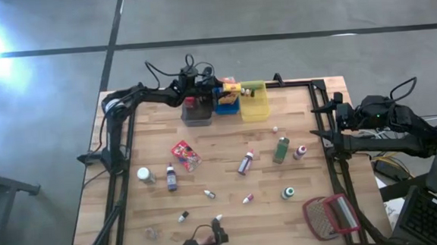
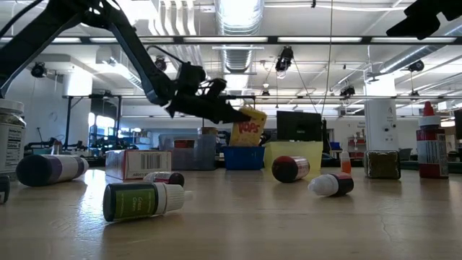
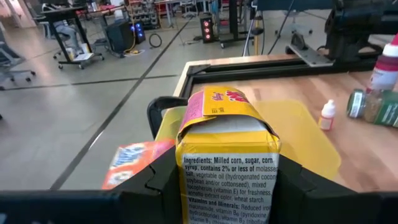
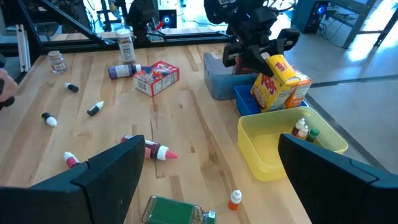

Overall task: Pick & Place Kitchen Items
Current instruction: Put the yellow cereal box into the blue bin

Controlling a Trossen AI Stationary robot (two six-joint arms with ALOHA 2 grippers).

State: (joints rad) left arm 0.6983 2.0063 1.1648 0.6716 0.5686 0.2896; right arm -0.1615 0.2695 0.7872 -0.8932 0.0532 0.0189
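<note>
My left gripper (image 1: 220, 89) is at the table's far edge, shut on a yellow cereal box (image 4: 278, 79) over the blue bin (image 1: 226, 104). An orange box (image 4: 300, 91) stands in that bin beside it. The grey bin (image 1: 195, 112) and the yellow bin (image 1: 254, 105), which holds small bottles (image 4: 303, 130), flank the blue one. Loose on the table lie a red packet (image 1: 184, 155), a green bottle (image 1: 281, 149), a purple bottle (image 1: 171, 177) and small capped bottles (image 1: 245, 163). My right gripper (image 4: 208, 186) waits open at the table's right edge. My left gripper pinches the yellow box by its two broad faces (image 3: 186, 174), one finger (image 3: 155, 183) on each side of the ingredients panel. The fingers come nearly level from the table's left. The box is upright, slightly tilted, its lower end (image 4: 268, 102) at the blue bin's rim beside the orange box.
A red-framed grey mesh object (image 1: 331, 216) lies at the near right corner. A white-lidded jar (image 1: 144, 175) stands near the left edge. Black frame rails (image 1: 320, 109) run along the table's left, right and far sides. Bare wood shows between the bins and the scattered items.
</note>
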